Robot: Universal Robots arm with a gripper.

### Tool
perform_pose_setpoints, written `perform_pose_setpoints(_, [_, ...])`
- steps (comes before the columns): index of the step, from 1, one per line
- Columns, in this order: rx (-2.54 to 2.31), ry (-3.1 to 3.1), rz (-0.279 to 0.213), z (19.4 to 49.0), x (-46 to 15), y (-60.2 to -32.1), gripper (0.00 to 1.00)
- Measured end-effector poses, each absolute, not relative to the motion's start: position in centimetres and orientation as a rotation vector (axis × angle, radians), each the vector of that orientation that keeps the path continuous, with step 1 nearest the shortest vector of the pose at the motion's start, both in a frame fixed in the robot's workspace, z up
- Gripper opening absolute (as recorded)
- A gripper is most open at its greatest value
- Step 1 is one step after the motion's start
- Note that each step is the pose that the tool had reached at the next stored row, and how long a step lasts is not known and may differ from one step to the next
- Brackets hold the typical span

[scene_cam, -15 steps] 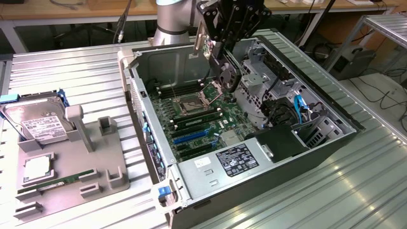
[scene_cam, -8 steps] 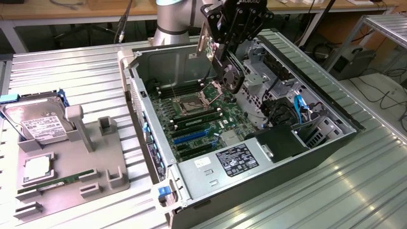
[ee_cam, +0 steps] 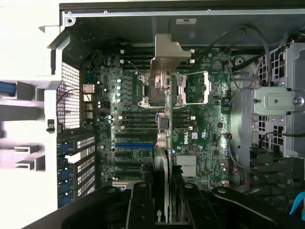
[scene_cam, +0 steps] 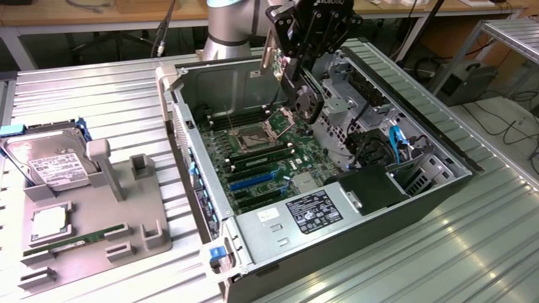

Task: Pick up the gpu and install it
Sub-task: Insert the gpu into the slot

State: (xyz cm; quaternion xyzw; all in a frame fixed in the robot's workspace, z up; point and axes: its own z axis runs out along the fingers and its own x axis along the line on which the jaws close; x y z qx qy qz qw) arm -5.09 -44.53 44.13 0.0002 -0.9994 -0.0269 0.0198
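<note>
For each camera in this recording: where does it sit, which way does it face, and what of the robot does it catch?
Exterior view: off the arm, raised, looking obliquely down at the open computer case on the metal table; it shows the arm and the gripper holding the gpu over the case.
Wrist view: on the wrist, facing down along the fingers into the case at the motherboard; the card runs edge-on between them.
Shared: gripper, gpu, motherboard, case interior.

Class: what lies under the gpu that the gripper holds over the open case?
Under the gpu, gripped by the gripper, lies the motherboard: CPU socket, memory slots. The strip directly beneath the card is covered.
</note>
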Motion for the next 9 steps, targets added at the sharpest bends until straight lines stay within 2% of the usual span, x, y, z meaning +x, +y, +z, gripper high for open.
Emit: perform_pose_setpoints(9, [0.288, -3.087, -0.078, 44.08, -5.09, -44.53, 0.26])
